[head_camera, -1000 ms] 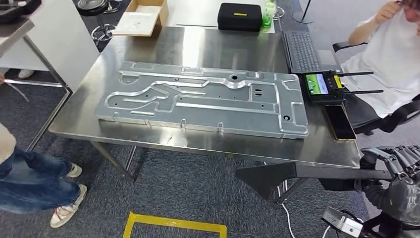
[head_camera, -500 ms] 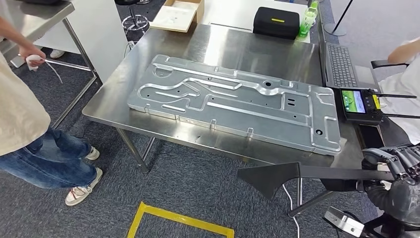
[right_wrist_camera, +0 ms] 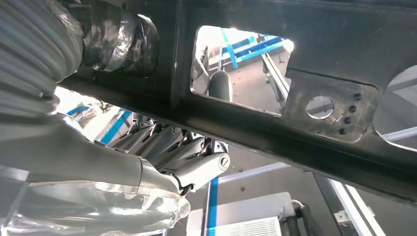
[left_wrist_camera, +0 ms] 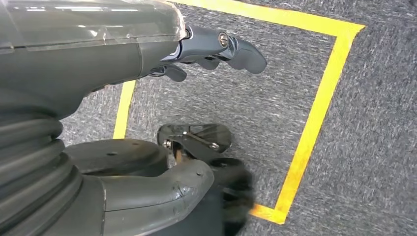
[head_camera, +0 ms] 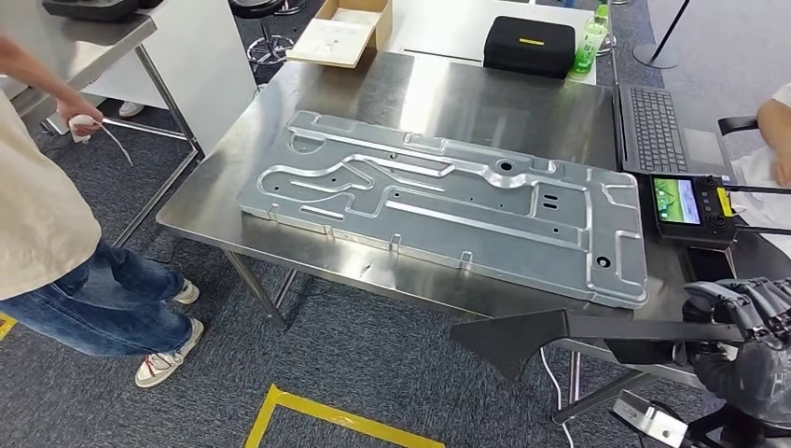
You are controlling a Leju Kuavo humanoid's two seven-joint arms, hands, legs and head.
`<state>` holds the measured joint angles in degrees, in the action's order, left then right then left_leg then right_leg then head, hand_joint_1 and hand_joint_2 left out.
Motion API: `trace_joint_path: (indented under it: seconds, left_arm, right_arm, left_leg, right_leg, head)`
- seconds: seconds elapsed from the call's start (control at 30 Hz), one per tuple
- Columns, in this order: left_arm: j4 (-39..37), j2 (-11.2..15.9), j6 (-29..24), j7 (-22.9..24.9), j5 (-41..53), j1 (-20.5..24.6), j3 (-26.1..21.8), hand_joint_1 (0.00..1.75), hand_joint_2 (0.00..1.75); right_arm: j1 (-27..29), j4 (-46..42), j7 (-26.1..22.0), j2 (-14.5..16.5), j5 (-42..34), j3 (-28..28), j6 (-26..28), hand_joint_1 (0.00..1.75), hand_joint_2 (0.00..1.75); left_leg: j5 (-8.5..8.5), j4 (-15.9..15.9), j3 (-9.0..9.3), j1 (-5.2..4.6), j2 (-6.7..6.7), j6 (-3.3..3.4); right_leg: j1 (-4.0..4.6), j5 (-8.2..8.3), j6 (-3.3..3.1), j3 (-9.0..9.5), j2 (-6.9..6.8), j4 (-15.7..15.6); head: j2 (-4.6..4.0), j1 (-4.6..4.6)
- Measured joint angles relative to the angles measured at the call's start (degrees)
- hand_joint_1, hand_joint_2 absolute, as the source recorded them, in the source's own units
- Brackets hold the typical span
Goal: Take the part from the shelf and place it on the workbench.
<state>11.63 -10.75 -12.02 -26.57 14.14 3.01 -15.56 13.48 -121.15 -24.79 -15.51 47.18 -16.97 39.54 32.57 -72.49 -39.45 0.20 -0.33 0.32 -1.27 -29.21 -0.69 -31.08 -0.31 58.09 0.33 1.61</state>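
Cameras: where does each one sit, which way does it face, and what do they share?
Head: high on the body, looking forward and down at the workbench with the metal panel; right hand grips the black part.
Left wrist: behind the left hand, facing the carpet and yellow tape.
Right wrist: behind the right hand, facing upward past the part.
Shared: head and right wrist both show the gripped part.
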Motion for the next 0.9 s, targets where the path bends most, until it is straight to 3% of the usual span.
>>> trace_joint_path:
  seconds: [0.03,0.07,0.1,0.13,0.2,0.27,0.37,0.43,0.5,0.57,0.6,0.63,0.7,0.73,0.77,0.87,0.9]
  left_arm:
    - [0.0,0.0,0.0,0.0,0.1,-0.1,0.0,0.00,1.75]
    - [0.0,0.0,0.0,0.0,0.3,-0.2,0.0,0.00,1.75]
    - [0.0,0.0,0.1,0.0,0.3,-0.3,0.0,0.00,1.75]
    - [0.0,0.0,0.1,0.0,0.4,-0.3,0.0,0.00,1.75]
    - [0.0,0.1,0.1,0.0,0.4,-0.3,0.0,0.00,1.75]
    - [0.0,0.1,0.1,0.1,0.4,-0.1,0.0,0.00,1.75]
    - [0.0,0.1,0.2,0.1,0.4,-0.3,0.0,0.00,1.75]
    - [0.0,0.1,0.5,0.3,0.1,-0.2,-0.1,0.00,1.75]
    - [0.0,0.1,0.6,0.7,-0.2,0.0,-0.2,0.00,1.75]
    - [0.0,0.0,0.1,1.1,-0.2,0.1,-0.2,0.00,1.75]
    - [0.0,0.0,0.0,1.2,-0.2,0.1,-0.3,0.00,1.75]
    - [0.0,-0.1,-0.2,1.3,0.0,0.1,-0.3,0.00,1.75]
    - [0.0,-0.4,-0.2,1.3,0.2,0.1,-0.3,0.00,1.75]
    - [0.0,-0.6,-0.2,1.3,0.3,0.2,-0.3,0.00,1.75]
    - [0.0,-0.7,-0.3,1.3,0.4,0.4,-0.3,0.00,1.75]
    - [0.0,-1.0,-0.6,1.1,0.5,0.9,-0.3,0.00,1.75]
    - [0.0,-1.0,-0.7,1.1,0.5,1.1,-0.3,0.00,1.75]
  right_arm:
    - [-0.1,0.2,0.1,-0.3,-0.3,-0.3,-0.3,1.75,1.75]
    - [-0.2,0.4,0.2,-0.7,-0.6,-0.6,-0.7,1.75,1.75]
    - [-0.3,0.6,0.3,-1.1,-0.7,-0.9,-1.0,1.75,1.75]
    - [-0.5,0.8,0.4,-1.4,-0.9,-1.2,-1.2,1.75,1.75]
    - [-1.1,1.2,0.6,-2.0,-1.0,-1.9,-1.5,1.75,1.75]
    - [-1.4,1.5,0.7,-2.5,-1.0,-2.4,-1.6,1.75,1.75]
    - [-1.8,1.9,0.8,-3.0,-1.1,-3.1,-1.6,1.75,1.75]
    - [-2.0,2.2,0.7,-3.2,-1.1,-3.5,-1.6,1.75,1.75]
    - [-2.1,2.5,0.7,-3.2,-1.1,-3.7,-1.6,1.75,1.75]
    - [-2.1,2.9,0.6,-3.2,-1.0,-3.8,-1.6,1.75,1.75]
    - [-2.1,3.1,0.6,-3.2,-1.0,-3.8,-1.6,1.75,1.75]
    - [-2.1,3.3,0.6,-3.2,-1.0,-4.0,-1.7,1.75,1.75]
    - [-2.2,3.6,0.8,-3.4,-1.0,-4.4,-1.9,1.75,1.75]
    - [-2.3,3.8,0.8,-3.6,-1.0,-4.7,-2.1,1.75,1.75]
    - [-2.5,3.9,0.9,-3.9,-1.0,-5.1,-2.3,1.75,1.75]
    - [-3.3,4.1,0.9,-5.0,-1.1,-6.0,-2.7,1.75,1.75]
    - [-3.6,4.2,0.9,-5.3,-1.0,-6.2,-2.8,1.75,1.75]
  left_leg:
    - [0.12,-2.5,-1.68,0.04,0.00,-0.03]
    - [-0.92,-2.8,-2.30,0.04,0.01,0.03]
    - [-2.94,-0.9,-1.85,0.04,0.01,0.19]
    - [-5.59,2.9,-0.47,0.01,0.03,0.46]
    - [-8.15,9.8,2.45,-0.30,0.17,1.10]
    - [-7.29,12.9,3.93,-0.66,0.23,1.76]
    - [-6.57,14.8,6.26,-0.46,0.02,2.86]
    - [-6.33,15.6,8.49,-0.26,-0.05,3.31]
    - [-5.56,16.2,10.14,-0.27,-0.20,3.50]
    - [-4.38,16.6,11.93,-0.30,-0.51,3.49]
    - [-3.69,16.7,12.90,-0.34,-0.65,3.45]
    - [-2.94,16.8,13.81,-0.41,-0.76,3.39]
    - [-1.49,16.8,15.34,-0.54,-1.00,3.17]
    - [-0.82,16.8,15.81,-0.59,-1.13,2.93]
    - [-0.46,16.6,16.37,-0.63,-1.25,2.66]
    - [-0.34,15.3,17.04,-0.77,-1.03,1.81]
    - [0.21,13.6,16.25,-0.74,-0.86,1.54]
  right_leg:
    - [0.05,-0.46,0.02,0.54,-0.02,0.0]
    - [0.08,-0.92,0.09,1.21,-0.02,0.0]
    - [0.08,-1.42,0.22,2.00,-0.01,0.1]
    - [0.07,-1.99,0.37,2.86,-0.02,0.0]
    - [0.11,-3.10,0.92,4.05,-0.01,-0.1]
    - [0.12,-3.49,1.76,4.86,0.01,-0.6]
    - [-0.01,-2.09,2.73,5.11,0.02,1.4]
    - [-0.07,-2.14,3.04,1.77,0.07,7.4]
    - [-0.04,-5.12,3.34,-3.02,0.13,13.1]
    - [-0.02,-8.37,3.46,-6.39,0.14,14.2]
    - [0.02,-8.24,3.35,-7.15,0.14,12.7]
    - [0.13,-6.12,3.04,-7.31,0.16,10.0]
    - [0.66,1.66,1.76,-6.92,0.44,3.7]
    - [0.97,4.66,1.17,-6.59,0.69,1.7]
    - [1.23,6.40,0.68,-6.34,0.96,0.7]
    - [1.01,6.54,-0.07,-4.85,1.15,-0.3]
    - [0.77,6.49,-0.27,-4.34,1.09,-0.7]
  head:
    - [0.00,0.00]
    - [0.00,0.00]
    - [0.00,0.01]
    - [0.00,0.01]
    - [0.00,0.01]
    - [0.00,-0.01]
    - [0.01,-0.07]
    - [0.01,-0.15]
    - [0.00,-0.19]
    - [0.00,-0.21]
    - [0.00,-0.22]
    - [0.00,-0.22]
    - [0.00,-0.23]
    - [0.00,-0.23]
    - [0.00,-0.25]
    - [0.00,-0.27]
    - [0.00,-0.25]
